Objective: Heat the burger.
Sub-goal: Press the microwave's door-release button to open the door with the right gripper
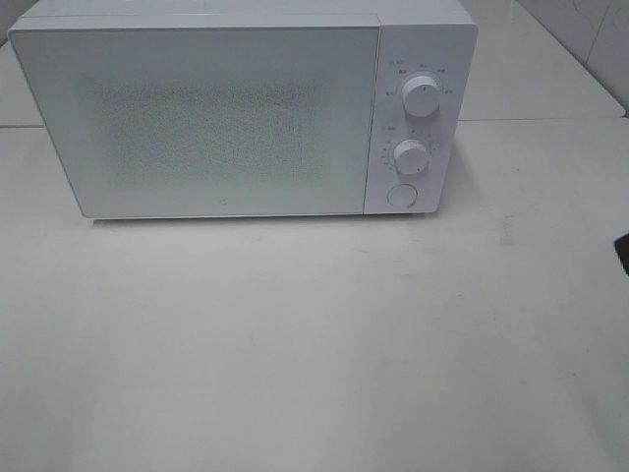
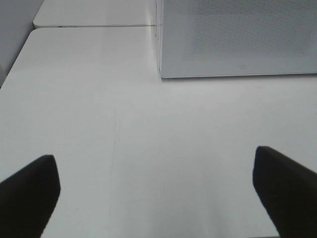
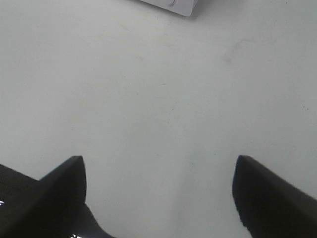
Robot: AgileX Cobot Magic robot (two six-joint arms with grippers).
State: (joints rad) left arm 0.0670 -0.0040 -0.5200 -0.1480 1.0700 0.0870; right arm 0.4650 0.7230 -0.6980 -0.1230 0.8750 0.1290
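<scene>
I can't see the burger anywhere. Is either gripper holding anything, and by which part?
Nothing is held. The left gripper and the right gripper are both open, with only the table showing in each gap.

Bright, washed-out, slightly soft views

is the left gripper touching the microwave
Apart. The left wrist view shows a wide stretch of table between the open left gripper and the front of the microwave.

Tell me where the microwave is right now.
The microwave stands at the back of the white table in the exterior high view, slightly left of centre, with its control panel at its right end.
</scene>
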